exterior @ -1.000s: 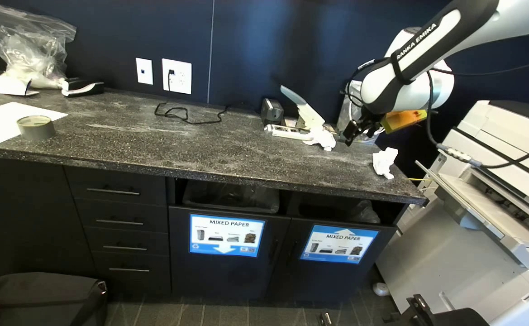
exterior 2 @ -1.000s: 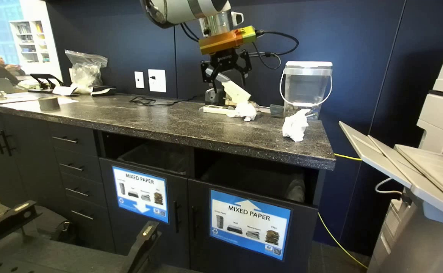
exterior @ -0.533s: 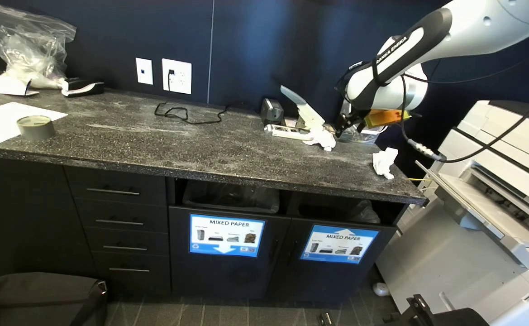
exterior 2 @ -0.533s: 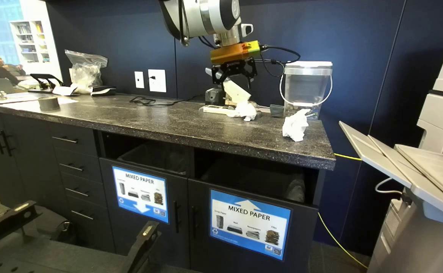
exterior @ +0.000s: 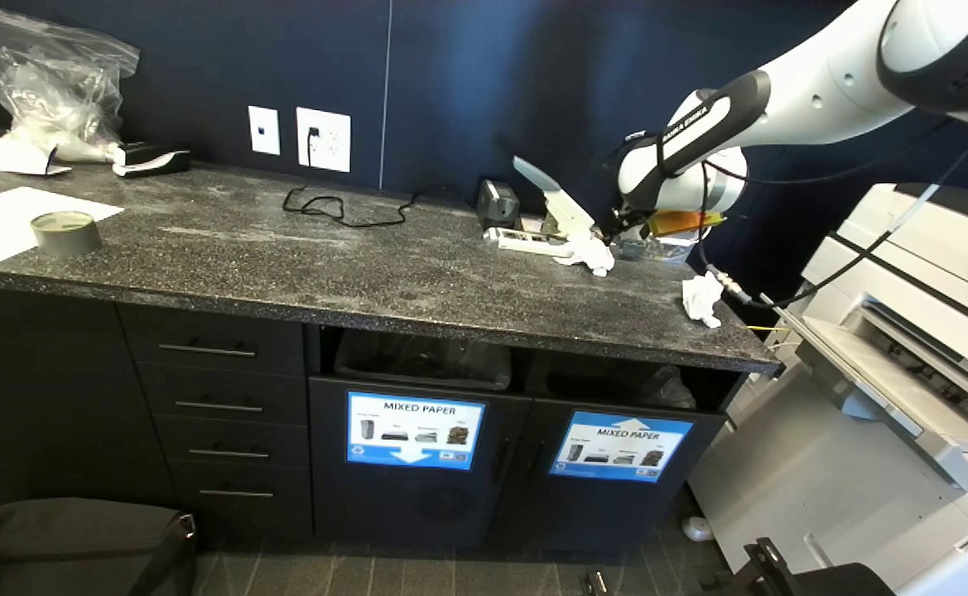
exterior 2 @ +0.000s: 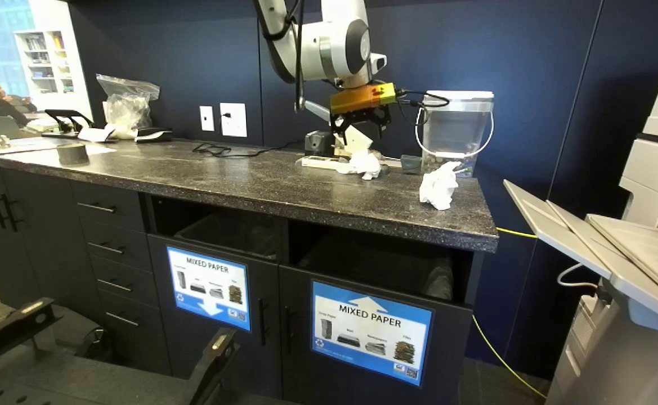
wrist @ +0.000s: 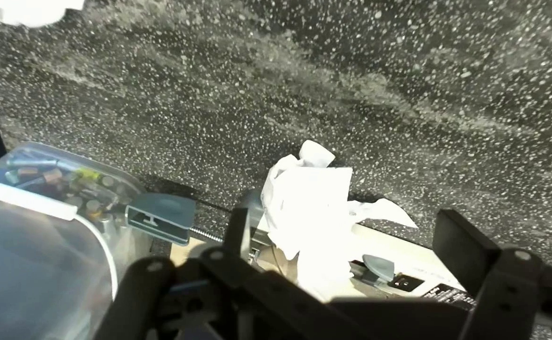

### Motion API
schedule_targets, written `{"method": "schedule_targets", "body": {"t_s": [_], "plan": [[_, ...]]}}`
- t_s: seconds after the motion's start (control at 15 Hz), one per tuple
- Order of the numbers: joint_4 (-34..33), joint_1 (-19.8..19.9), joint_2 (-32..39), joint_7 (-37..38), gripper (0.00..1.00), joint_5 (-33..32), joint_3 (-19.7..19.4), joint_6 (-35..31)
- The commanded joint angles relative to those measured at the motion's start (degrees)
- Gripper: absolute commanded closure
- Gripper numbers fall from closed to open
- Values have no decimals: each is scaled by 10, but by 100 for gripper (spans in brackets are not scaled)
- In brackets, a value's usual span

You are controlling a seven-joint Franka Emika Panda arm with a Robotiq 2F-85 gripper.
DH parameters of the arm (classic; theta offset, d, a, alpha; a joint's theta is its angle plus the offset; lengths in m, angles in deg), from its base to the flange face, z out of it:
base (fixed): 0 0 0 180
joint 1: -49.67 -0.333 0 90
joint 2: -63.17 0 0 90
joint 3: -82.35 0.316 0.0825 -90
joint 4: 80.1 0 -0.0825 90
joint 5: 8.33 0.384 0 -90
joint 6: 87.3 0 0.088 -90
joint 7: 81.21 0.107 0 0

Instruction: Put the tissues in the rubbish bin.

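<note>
A crumpled tissue [wrist: 304, 208] lies against the stapler [exterior: 568, 213] toward the back edge of the tabletop [exterior: 326, 273], another tissue [exterior 2: 439, 187] near its end edge. The claw [wrist: 349, 238], jaws apart, could catch the adjoining stapler too.

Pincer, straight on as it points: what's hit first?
Likely the crumpled tissue framed by the open pincer in the wrist view; depth is unclear, so the cream tool it overlaps there could come first.

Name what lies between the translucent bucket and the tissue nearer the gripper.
A blue-grey plastic piece with a coil spring running from it lies between the bucket and that tissue, as the wrist view shows.
</note>
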Motion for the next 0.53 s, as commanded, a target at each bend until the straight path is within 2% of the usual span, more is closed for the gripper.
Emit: {"method": "schedule_targets", "body": {"t_s": [0.0,0.47], "plan": [[-122,35,87,-35,0,25,44,11],[-275,70,206,-103,0,29,98,42]]}}
